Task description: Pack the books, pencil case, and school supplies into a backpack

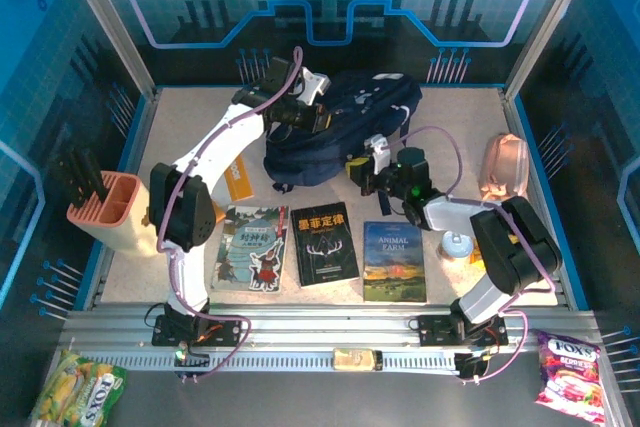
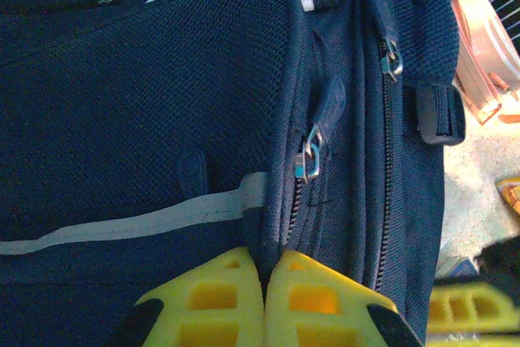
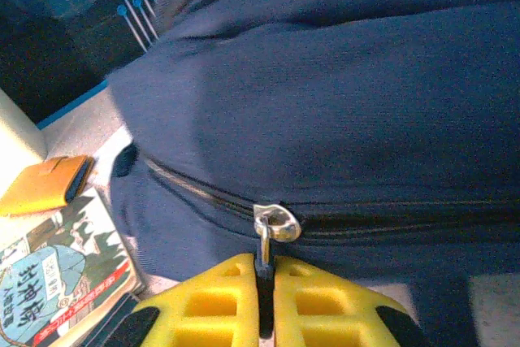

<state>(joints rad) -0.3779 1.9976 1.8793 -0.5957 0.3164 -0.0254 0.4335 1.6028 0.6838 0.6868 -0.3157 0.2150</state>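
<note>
Right pincer (image 3: 266, 272) pinches zipper pull (image 3: 275, 224) (navy backpack (image 3: 341, 95), zipped)

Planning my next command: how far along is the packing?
Nothing packed yet. In hand: right jaws are shut on the metal zipper pull of the dark navy fabric backpack; left jaws pinch its fabric. Remaining: three thin paperback books, soft pinkish pencil case and flat orange pad lie on the table.
</note>
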